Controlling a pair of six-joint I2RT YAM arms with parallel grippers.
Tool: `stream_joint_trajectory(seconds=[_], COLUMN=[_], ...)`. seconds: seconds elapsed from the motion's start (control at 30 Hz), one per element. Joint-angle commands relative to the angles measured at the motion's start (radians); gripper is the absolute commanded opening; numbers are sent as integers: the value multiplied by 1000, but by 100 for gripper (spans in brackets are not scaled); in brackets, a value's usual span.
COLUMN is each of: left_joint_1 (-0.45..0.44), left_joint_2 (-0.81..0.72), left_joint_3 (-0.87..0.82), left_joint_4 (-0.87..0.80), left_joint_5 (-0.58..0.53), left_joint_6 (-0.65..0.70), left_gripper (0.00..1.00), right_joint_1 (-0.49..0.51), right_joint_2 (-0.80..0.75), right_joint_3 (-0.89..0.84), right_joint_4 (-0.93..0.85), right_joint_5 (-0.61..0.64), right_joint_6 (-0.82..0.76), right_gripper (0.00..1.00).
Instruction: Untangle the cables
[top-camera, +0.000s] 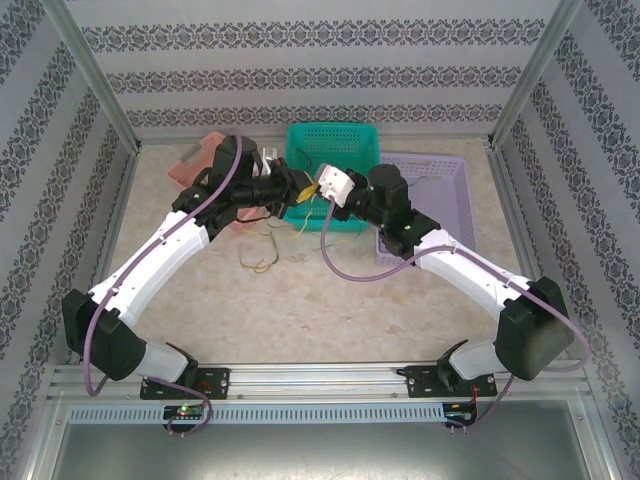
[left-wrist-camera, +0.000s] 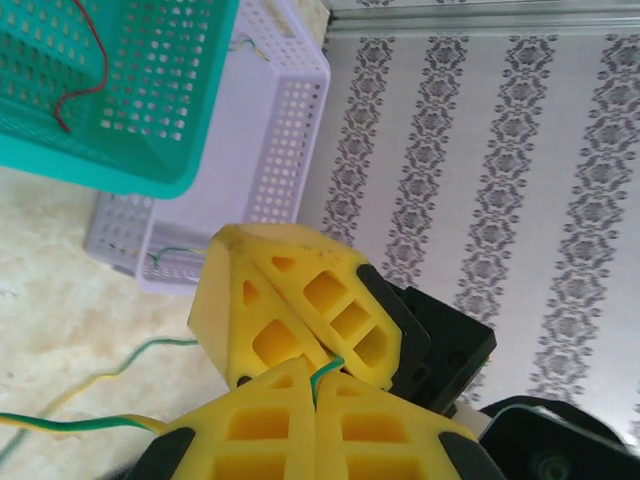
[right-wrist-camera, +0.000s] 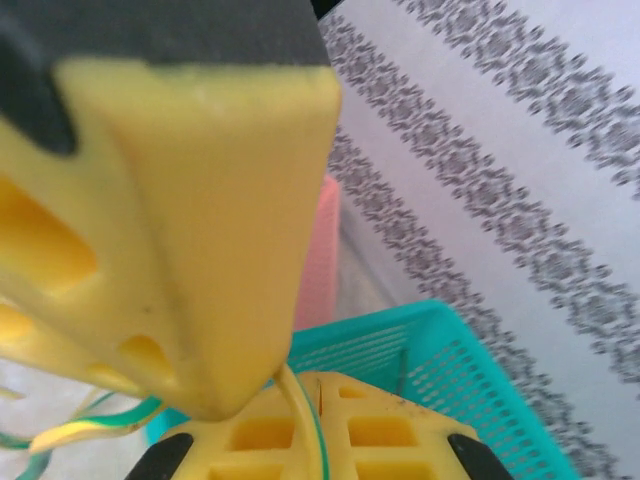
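Above the teal basket, the left hand and right hand meet tip to tip. Each is clamped tight on one thin yellow-green cable, which trails down toward the counter. More cables, thin yellow and green loops, lie loosely bunched on the counter, nearer than the basket. A red strand lies inside the basket.

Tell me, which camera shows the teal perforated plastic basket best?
Top external view: the teal perforated plastic basket shows almost whole, from above. Left wrist catches one corner; right wrist, part of the rim and side beside a blurred stretch of wall.
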Motion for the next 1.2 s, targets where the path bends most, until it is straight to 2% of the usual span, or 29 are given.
stream_joint_trajectory(seconds=[0.0,0.17,0.2,0.23,0.27,0.3,0.37,0.43,0.47,0.57,0.7,0.77,0.93,1.07,1.17], left_joint_1=[27,44,49,55,62,65,69,71,68,71,71,72,65,35,2], left_joint_2=[-9,-22,-25,-27,-29,-27,-7,22,35,41,51,53,56,31,-2], left_joint_3=[-2,-46,-49,-49,-35,-14,70,162,192,176,146,124,66,-1,-59], left_joint_4=[144,236,236,226,187,137,-15,-172,-226,-198,-115,-59,101,186,248], left_joint_5=[107,123,122,125,126,125,118,88,65,-8,-113,-158,-183,-203,-215], left_joint_6=[-149,-248,-246,-236,-201,-156,15,202,276,377,450,485,534,628,701], left_gripper=[0,0,0,0,0,0,0,0,0,0,0,0,0,0,0], right_joint_1=[-6,-8,-11,-15,-21,-34,-77,-98,-113,-141,-141,-139,-112,-45,-8], right_joint_2=[47,91,90,84,71,52,-7,-65,-91,-136,-176,-204,-237,-176,-100], right_joint_3=[-35,-55,-55,-55,-54,-44,31,103,143,210,183,163,131,200,226], right_joint_4=[83,149,144,138,129,105,-54,-148,-209,-308,-333,-343,-292,-309,-270], right_joint_5=[141,194,185,174,154,113,-29,-41,-86,-181,-264,-238,-126,34,59], right_joint_6=[-142,-242,-245,-242,-223,-179,-25,186,289,583,955,1138,1567,1991,2289], right_gripper=[0,0,4,14,30,40,53,68,71,71,70,68,64,59,53])
